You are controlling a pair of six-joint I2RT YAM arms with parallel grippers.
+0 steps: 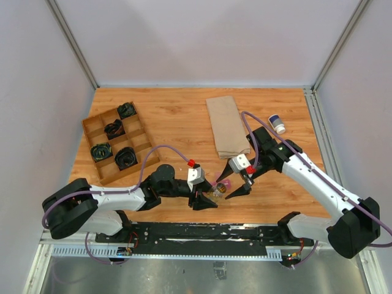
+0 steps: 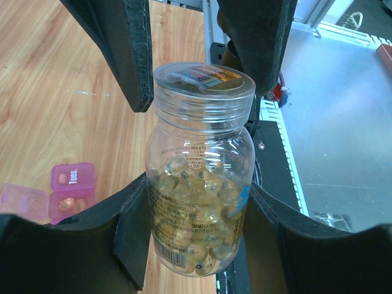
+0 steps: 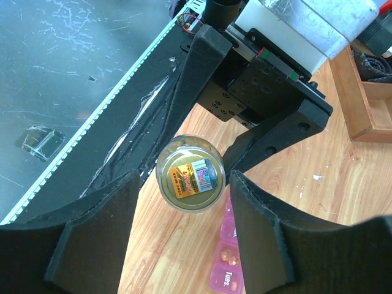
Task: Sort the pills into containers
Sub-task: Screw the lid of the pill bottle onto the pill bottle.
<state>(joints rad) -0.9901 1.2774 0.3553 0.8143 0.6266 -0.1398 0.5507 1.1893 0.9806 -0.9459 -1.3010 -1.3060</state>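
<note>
Clear round plastic bottle (image 2: 199, 184) is held roughly upright, long axis vertical, its clear cap with a printed sticker (image 3: 191, 174) pointing up. It is about half full of yellow translucent softgel pills (image 2: 196, 214). Left gripper (image 2: 196, 202) is clamped on the bottle's body from the side. Right gripper (image 3: 184, 177) reaches in nearly level from the right side with one finger on either side of the cap; can't tell if the pads press on it. The bottle's base is clear of the table.

Translucent magenta-pink pill strip (image 3: 228, 257) lies flat on the wood just beside the bottle. Its full length is hidden, so long axis unclear. The lid next to the one marked "Tues." (image 2: 72, 176) is flipped open, and the open compartment holds a few orange-brown pills (image 2: 73, 204). Neighbouring compartment (image 2: 21, 202) is lidded, contents unreadable.

Brown wooden divided tray (image 1: 92, 125) sits well left of the bottle, with black coiled items (image 1: 125, 158) in four cells.
</note>
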